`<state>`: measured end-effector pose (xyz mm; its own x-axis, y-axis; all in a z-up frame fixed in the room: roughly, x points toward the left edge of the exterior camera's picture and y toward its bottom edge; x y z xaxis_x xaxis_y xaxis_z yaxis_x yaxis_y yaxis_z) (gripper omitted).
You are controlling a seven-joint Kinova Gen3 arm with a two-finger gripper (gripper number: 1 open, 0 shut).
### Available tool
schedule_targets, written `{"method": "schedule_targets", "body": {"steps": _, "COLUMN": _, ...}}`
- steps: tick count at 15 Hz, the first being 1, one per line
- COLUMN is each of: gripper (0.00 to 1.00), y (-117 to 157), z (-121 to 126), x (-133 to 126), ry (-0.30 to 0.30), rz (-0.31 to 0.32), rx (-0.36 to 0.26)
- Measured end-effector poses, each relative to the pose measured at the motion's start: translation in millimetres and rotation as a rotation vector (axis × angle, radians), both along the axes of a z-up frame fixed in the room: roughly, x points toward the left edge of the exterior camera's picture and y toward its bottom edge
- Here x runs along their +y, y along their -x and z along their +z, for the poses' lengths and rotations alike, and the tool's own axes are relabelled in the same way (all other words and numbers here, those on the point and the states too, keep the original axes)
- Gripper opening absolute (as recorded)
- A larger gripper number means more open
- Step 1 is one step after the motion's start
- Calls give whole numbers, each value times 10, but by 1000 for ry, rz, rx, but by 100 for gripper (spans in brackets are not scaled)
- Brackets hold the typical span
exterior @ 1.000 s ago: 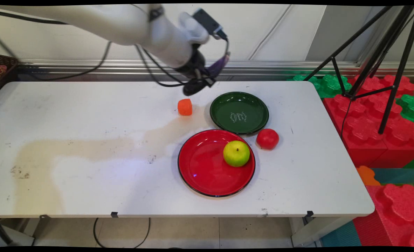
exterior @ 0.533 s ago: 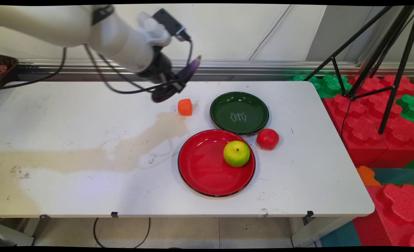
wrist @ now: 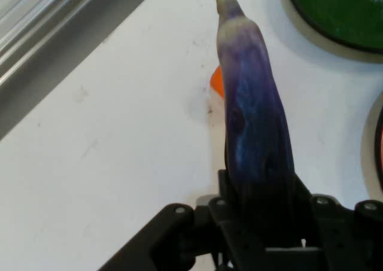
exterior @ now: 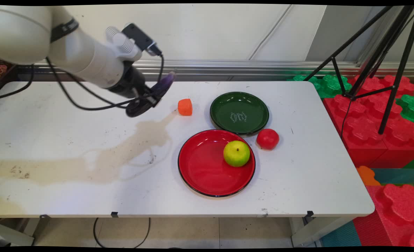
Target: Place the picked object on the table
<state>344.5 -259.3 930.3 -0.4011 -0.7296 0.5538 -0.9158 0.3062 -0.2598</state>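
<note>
The tool (exterior: 147, 101) grips a purple eggplant (wrist: 254, 127) and has carried it leftward – away from the green plate (exterior: 239, 112). It hangs above the table (exterior: 70, 196), left of the orange piece (exterior: 185, 106)

A robotics lab or test room, by its fittings — a white robot arm (exterior: 84, 59) trailing black cables over a scuffed, stained white folding table (exterior: 88, 182), a black tripod (exterior: 375, 63) standing past the table's right edge, and big red and green foam building blocks (exterior: 378, 122) stacked on the floor beside it — against a plain panelled wall (exterior: 245, 31).
</note>
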Motion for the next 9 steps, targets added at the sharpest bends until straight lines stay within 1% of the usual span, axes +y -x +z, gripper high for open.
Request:
{"method": "schedule_targets", "body": {"steps": 3, "gripper": 0, "y": -67, "z": -98, "x": 135, "ry": -25, "rz": 23, "rx": -3}}
{"method": "schedule_targets", "body": {"steps": 6, "gripper": 0, "y": -118, "z": -252, "x": 256, "ry": -56, "rz": 53, "rx": -4}}
{"method": "schedule_targets", "body": {"steps": 9, "gripper": 0, "y": -146, "z": -433, "x": 324, "ry": -89, "rz": 61, "rx": -10}}
